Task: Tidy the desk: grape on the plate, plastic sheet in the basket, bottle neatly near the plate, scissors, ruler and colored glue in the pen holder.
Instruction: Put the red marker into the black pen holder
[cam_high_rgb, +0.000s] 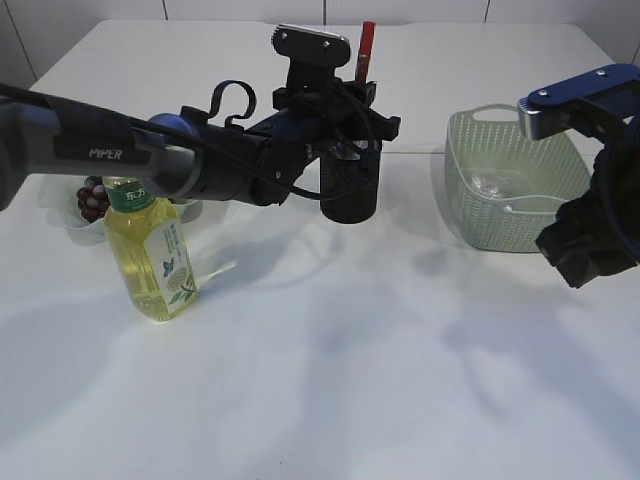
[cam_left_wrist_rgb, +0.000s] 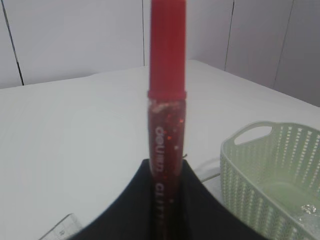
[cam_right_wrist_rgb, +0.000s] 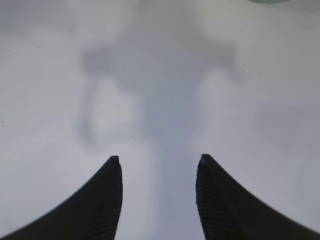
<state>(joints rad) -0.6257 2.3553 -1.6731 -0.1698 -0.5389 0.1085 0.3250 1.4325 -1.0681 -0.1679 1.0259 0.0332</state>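
White desk, glue (cam_left_wrist_rgb: 167, 125) upright, cap skyward

We see a white table (cam_high_rgb: 330, 380) filling most of the frame, its surface bare across the lower half and marked only by soft grey shadows. Along the top edge, we see a pale panelled wall (cam_high_rgb: 230, 10) with thin dark seams.

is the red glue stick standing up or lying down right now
Upright. The glue stick points straight up, clamped in the left gripper above the pen holder.
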